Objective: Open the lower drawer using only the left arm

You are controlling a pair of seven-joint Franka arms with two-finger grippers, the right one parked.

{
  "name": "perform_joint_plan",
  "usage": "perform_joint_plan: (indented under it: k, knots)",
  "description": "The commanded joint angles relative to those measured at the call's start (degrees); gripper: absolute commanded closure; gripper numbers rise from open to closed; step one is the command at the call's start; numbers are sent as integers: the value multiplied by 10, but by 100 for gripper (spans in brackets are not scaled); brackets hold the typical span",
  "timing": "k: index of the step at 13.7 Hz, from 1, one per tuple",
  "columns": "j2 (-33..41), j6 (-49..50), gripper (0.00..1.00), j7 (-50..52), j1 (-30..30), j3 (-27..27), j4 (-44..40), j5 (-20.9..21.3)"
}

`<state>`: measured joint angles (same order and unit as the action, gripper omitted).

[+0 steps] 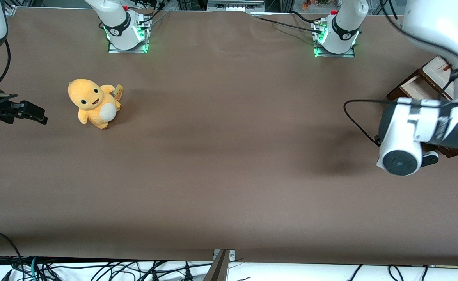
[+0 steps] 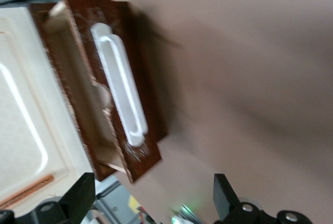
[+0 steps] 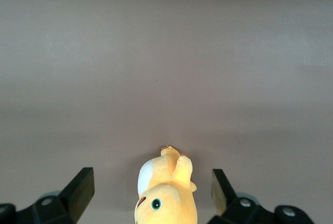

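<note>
**Front view and wrist views: lower drawer pulled out, gripper apart from it**

Front view, first. The left arm (image 1: 420, 125) hangs bulky over the working arm's end of the brown table (image 1: 229, 175), and it covers most of the small wooden cabinet (image 1: 439, 70) standing there. Only a slice of the lower drawer (image 1: 410, 89) shows past the arm, pale wood inside a dark brown frame, sticking out from the cabinet toward the table's middle. The gripper itself is hidden in this view under the arm's own body. Toward the parked arm's end sits an orange plush toy (image 1: 93, 102), lying on the table, well apart from the cabinet.

Left wrist view. The gripper (image 2: 151, 203) has its two black fingers (image 2: 79, 197) spread wide with nothing between them. The lower drawer (image 2: 140, 78) lies ahead of them, not touching either finger. Its dark brown front carries a long white bar handle (image 2: 120, 91). The drawer stands pulled out from the cream-white cabinet top (image 2: 21, 130), and its pale inner walls are exposed; I see nothing clear lying inside.

Right wrist view. The plush toy (image 3: 165, 193) lies on bare table.
</note>
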<state>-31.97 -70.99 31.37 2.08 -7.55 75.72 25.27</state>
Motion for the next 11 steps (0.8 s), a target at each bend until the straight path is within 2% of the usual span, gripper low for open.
perform_joint_plan:
  k: [1, 5, 8, 9, 11]
  knots:
    - [58, 2, 0, -107, -16, 0, -13, -83]
    - [85, 2, 0, -237, -86, -3, -61, -200]
    - [130, -17, 0, -270, -89, 3, -45, -267]
    - [149, -46, 0, -272, -87, 4, -22, -287]
    - [206, -135, 0, -273, -68, 9, 65, -292]
